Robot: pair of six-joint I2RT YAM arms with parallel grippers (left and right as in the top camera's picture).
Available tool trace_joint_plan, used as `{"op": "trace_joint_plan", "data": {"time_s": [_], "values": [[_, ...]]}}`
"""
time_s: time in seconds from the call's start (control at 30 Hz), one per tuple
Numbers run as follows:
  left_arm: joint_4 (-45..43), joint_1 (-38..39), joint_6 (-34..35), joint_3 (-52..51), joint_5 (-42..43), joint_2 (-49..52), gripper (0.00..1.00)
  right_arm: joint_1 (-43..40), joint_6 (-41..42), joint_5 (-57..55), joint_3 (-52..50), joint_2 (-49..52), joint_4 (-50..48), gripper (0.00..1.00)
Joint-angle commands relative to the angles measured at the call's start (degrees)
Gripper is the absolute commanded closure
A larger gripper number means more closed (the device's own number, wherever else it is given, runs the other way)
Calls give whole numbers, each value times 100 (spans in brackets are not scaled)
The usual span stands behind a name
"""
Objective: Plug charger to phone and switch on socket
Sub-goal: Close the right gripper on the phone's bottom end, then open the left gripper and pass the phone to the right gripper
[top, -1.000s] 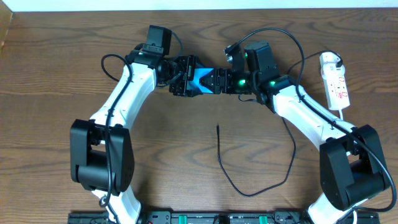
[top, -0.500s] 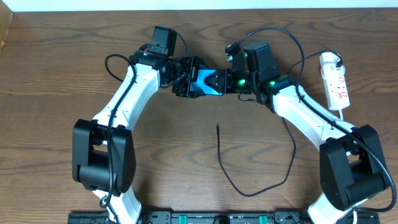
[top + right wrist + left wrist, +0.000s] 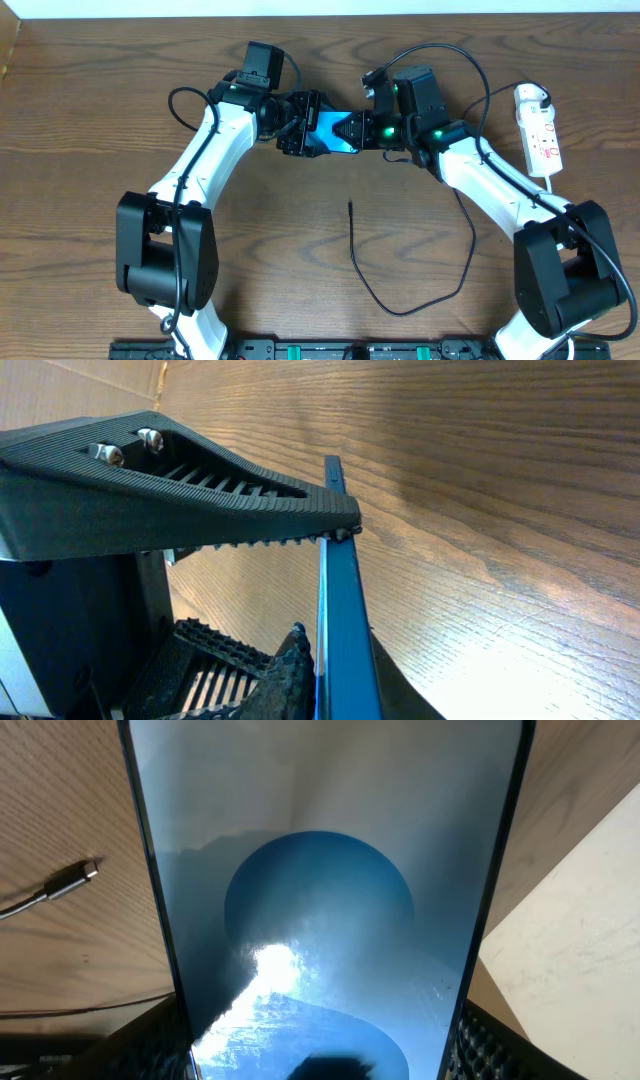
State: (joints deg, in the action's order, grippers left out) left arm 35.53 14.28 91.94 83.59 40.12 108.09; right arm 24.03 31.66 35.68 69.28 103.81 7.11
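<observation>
– Brown wood all over: is that the table (image 3: 100, 120) seen from above?
– Yes. Two white and black arms reach in from the bottom corners and meet at the upper middle of the frame, with the phone (image 3: 325, 128) between them, its screen bright blue.
– Who has the phone?
– Both, it seems. The left gripper (image 3: 308, 130) stands wide, one finger (image 3: 485, 1045) at each long edge of the phone (image 3: 320, 900). Only the finger pads show at the bottom corners of the left wrist view, so the grip is likely, not certain. The right gripper (image 3: 352, 131) is pinched narrow. In its wrist view the phone (image 3: 335, 620) appears edge-on, with the gripper's two fingertips at the bottom, one at each face.
– And the charger?
– The charger (image 3: 352, 240) lies loose on the wood below the phone. Its tip is at centre frame, and the thin black cable curves down and then up to the right. The tip (image 3: 70, 882) also shows at the left edge of the left wrist view.
– The socket?
– The socket (image 3: 541, 135), a white strip, lies at the upper right, well apart from the grippers.
</observation>
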Motion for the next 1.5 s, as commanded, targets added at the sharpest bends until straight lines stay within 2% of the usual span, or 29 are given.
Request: {"op": "trace_joint_plan", "data": {"time_s": [0.0, 0.17, 0.2, 0.23, 0.3, 0.33, 0.43, 0.63, 0.87, 1.0, 1.13, 1.47], "values": [[-26, -4, 72, 44, 31, -146, 93, 46, 24, 61, 85, 37, -7, 93], [-26, -7, 63, 44, 31, -146, 92, 44, 24, 61, 83, 37, -7, 99], [-26, -7, 44, 44, 31, -146, 85, 44, 24, 61, 83, 37, -4, 99], [-28, -7, 24, 44, 31, -146, 74, 37, 22, 50, 83, 37, -4, 99], [-26, -7, 9, 42, 31, -146, 41, 26, 20, 4, 85, 37, -4, 99], [-22, -7, 2, 42, 33, -146, 28, 9, 20, -35, 83, 37, -4, 99], [0, -13, -85, 42, 87, -146, 10, -52, 17, -138, 85, 37, -2, 99], [-35, -127, -358, 44, 820, -146, 9, -297, 22, -275, 83, 37, 2, 99], [-181, -249, -935, 42, 894, -149, 8, -675, 127, -278, 83, 37, 22, 99], [-527, -249, -1198, 44, 894, -149, 8, -901, 946, -269, 83, 35, -9, 99], [-1237, -243, -1650, 44, 833, -149, 8, -1102, 2107, -98, 85, 35, -22, 99], [-1720, -236, -1652, 44, -20, -149, 8, -1311, 4317, 490, 85, 35, -481, 99]]}}
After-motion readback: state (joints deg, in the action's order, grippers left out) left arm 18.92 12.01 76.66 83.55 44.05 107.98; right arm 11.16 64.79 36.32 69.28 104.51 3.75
